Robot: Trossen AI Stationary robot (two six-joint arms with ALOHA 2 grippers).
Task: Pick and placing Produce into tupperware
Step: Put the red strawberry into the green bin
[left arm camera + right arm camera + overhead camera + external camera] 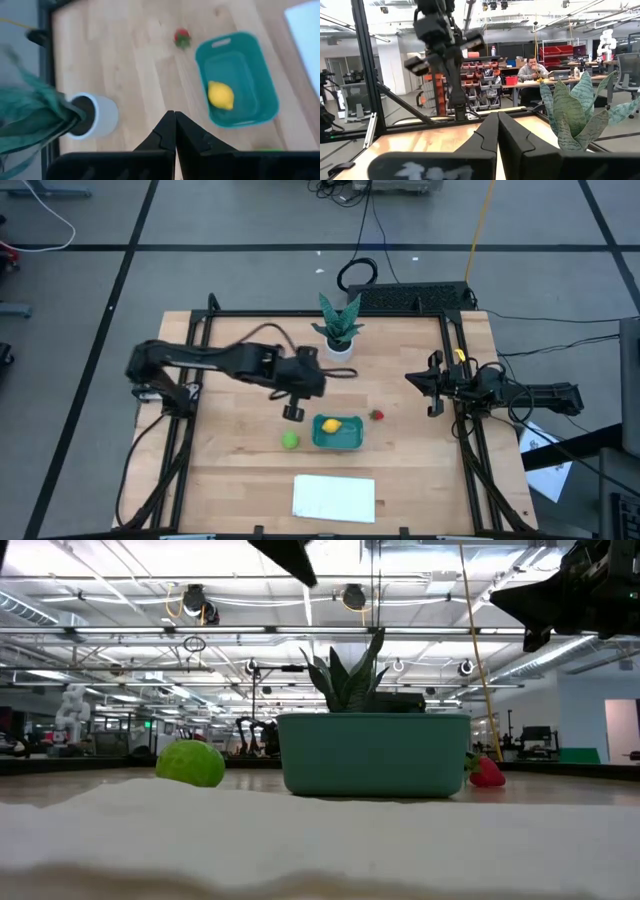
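Even, bright light falls from ceiling lamps [195, 600], leaving only faint shadows on the bench [230, 465]. The left gripper [175, 131] is sharp, but the potted plant [35, 112] just beside it smears with motion blur. In the low view the white sheet [320, 845] lies out of focus. Background lamps glare white.

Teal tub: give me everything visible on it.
The tupperware is a small teal rectangular tub, plastic by its look, with rounded corners, low walls and slot handles at the short ends. It sits upright on the wooden table, with the yellow produce inside. The lime-green piece and red piece lie just outside, apart from it. No claw touches it.
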